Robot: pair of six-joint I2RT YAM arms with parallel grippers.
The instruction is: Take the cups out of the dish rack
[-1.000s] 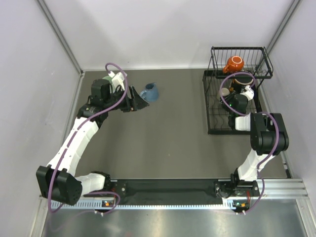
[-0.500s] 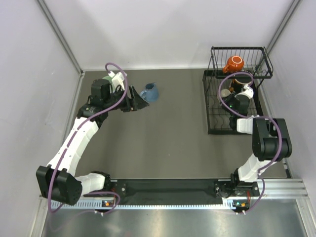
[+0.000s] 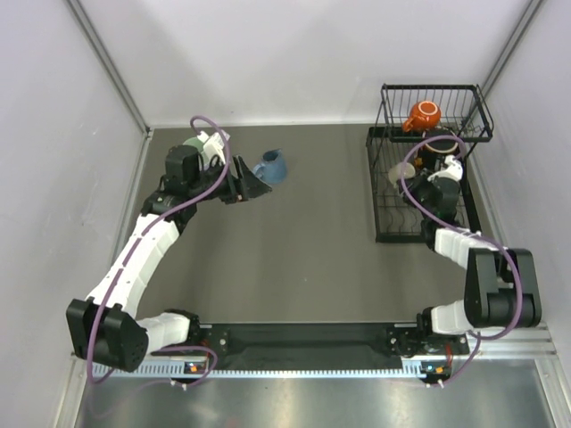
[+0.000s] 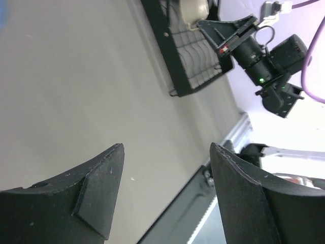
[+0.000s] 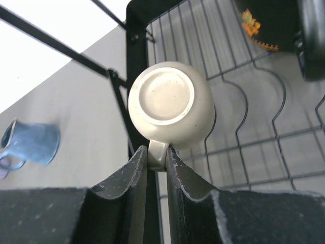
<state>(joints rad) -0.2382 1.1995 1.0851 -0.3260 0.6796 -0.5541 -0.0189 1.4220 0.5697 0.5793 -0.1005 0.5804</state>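
- While both arms rose from their bases at the near edge of the table [image 3: 303,259], the left arm reached up the left side and the right arm bent in toward the dish rack [image 3: 374,192] on the right.
- On the left, the left hand [image 4: 165,147] was spread wide, its two fingers well apart with nothing between them, held above bare table.
- Just beyond that hand, near but not touching it, the blue mug [image 3: 270,167] sat on the table, well apart from the rack.
- Behind the left wrist, a pale green tumbler [image 3: 193,142] showed only in part, near the far left corner of the table.
- On the right, the right hand [image 5: 156,150] was clamped on the handle of the small beige mug [image 5: 170,101], one finger pressed to each side of it.
- That mug hung with its base turned to the wrist camera, over the lower tier's left edge; whether it touched the wires could not be told.
- Farther into the lower tier, the black floral mug [image 5: 269,20] lay against the wires, apart from the beige one.
- Farthest back, the small orange mug [image 3: 421,116] rested in the raised basket section at the rack's far end.
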